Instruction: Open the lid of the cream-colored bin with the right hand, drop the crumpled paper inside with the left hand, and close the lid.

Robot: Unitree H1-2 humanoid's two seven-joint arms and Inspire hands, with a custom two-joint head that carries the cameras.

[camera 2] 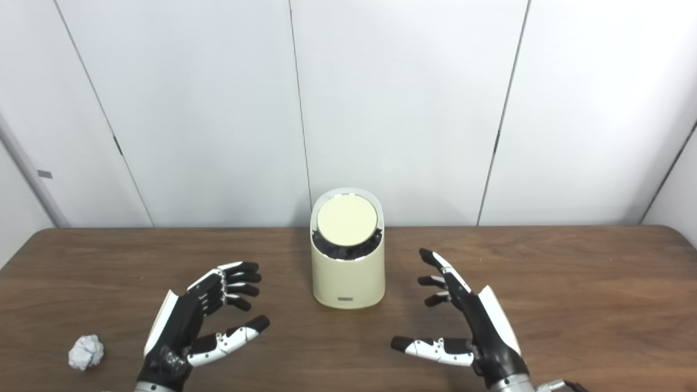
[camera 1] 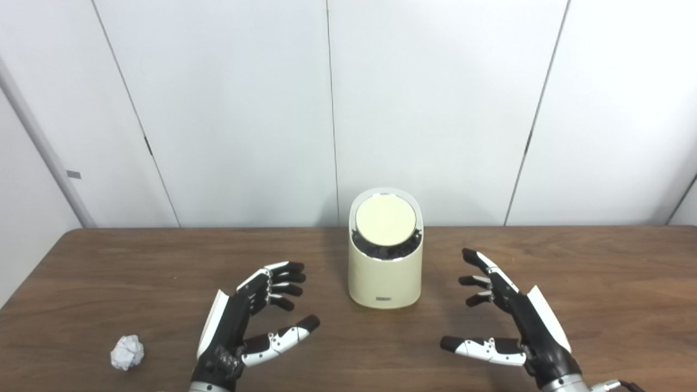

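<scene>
A cream-colored bin (camera 1: 385,272) stands upright at the middle of the brown table, its round lid (camera 1: 385,220) tilted toward me with a dark gap showing below it. A crumpled white paper ball (camera 1: 127,352) lies near the table's front left. My left hand (camera 1: 248,321) is open and empty, to the right of the paper and left of the bin. My right hand (camera 1: 509,318) is open and empty, to the right of the bin. Neither hand touches anything.
The wooden table (camera 1: 599,272) reaches the white panelled wall (camera 1: 435,109) behind the bin. The table's rounded left edge (camera 1: 32,277) lies beyond the paper.
</scene>
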